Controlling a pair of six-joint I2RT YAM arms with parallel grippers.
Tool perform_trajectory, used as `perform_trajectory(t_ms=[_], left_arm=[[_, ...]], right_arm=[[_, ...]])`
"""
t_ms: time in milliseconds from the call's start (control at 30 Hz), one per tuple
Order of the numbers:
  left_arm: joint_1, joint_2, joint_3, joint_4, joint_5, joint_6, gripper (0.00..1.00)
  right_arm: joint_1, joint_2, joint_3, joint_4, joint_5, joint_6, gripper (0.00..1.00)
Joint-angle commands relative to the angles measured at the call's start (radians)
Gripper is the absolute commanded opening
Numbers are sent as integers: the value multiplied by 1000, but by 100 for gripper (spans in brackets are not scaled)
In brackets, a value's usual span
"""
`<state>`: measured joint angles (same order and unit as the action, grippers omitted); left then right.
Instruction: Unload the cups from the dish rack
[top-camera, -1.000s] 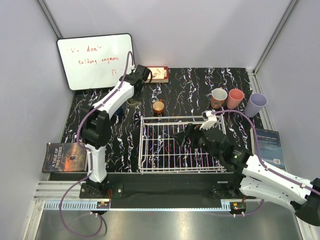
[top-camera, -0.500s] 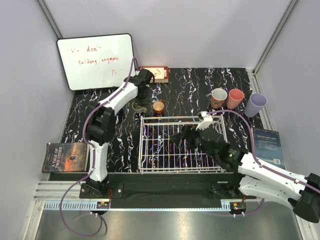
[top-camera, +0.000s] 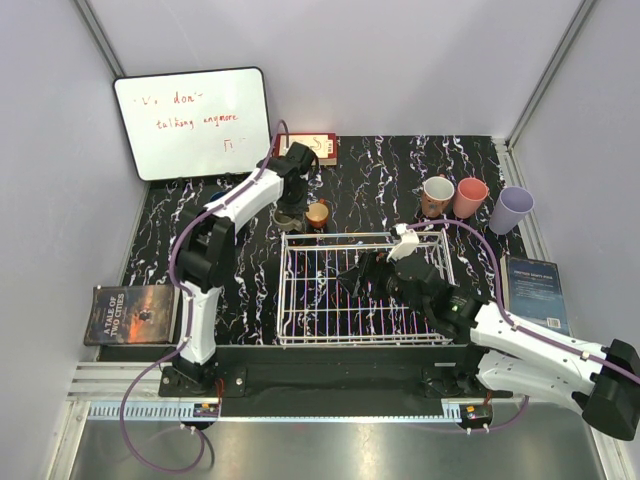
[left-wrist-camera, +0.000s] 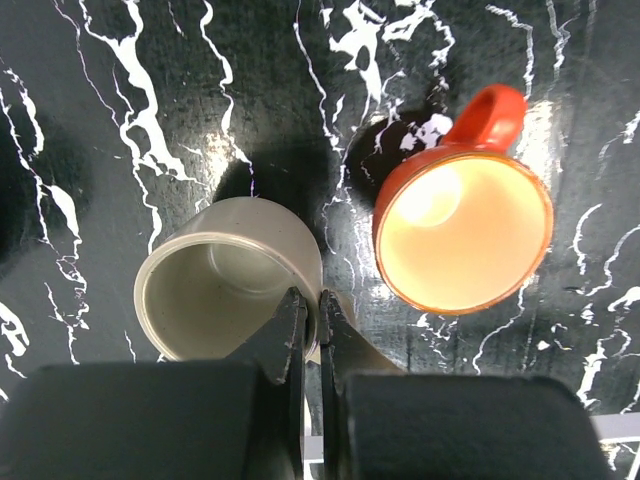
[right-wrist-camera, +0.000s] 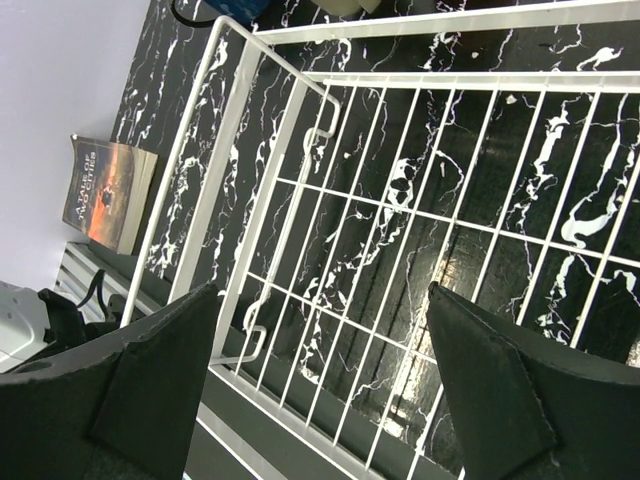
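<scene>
Marble table (top-camera: 400, 170): left claw (left-wrist-camera: 309, 300) shut at beige mug (left-wrist-camera: 225, 300) rim; right claw (right-wrist-camera: 322, 292) spread wide above dish rack (right-wrist-camera: 450, 75).

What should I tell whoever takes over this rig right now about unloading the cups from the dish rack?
Left hand: shut on the wall of the beige mug, beside the orange cup, past the far edge of the dish rack.
Right hand: open, empty, over the rack.
Done: brown mug, salmon-pink cup and lavender tumbler stand at far right; no cup shows in the rack.
Left: release the beige mug, check the rack part hidden under the right arm.
</scene>
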<state>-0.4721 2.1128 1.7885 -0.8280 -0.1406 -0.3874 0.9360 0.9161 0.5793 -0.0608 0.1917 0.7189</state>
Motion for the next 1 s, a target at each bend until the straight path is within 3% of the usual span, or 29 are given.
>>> perform_trajectory(t_ms=[0,367,467,733,967], left_arm=[[4,13,-5,35,13,22,0],[4,36,6,35,-10,7,0],[4,32,8,35,-11,7,4],[0,-42,2,35,-34,-31,43],[-22,-157,-9,43,-111,-80,69]], right_arm=[[7,-3,-1,50,-9,8,92],[6,-11,-16,50,-11,7,92],[7,-11,-19,52,-12,5,92],[6,-20,-27,82,-24,1,92],[6,-34,-42,81,-26,-13,92]])
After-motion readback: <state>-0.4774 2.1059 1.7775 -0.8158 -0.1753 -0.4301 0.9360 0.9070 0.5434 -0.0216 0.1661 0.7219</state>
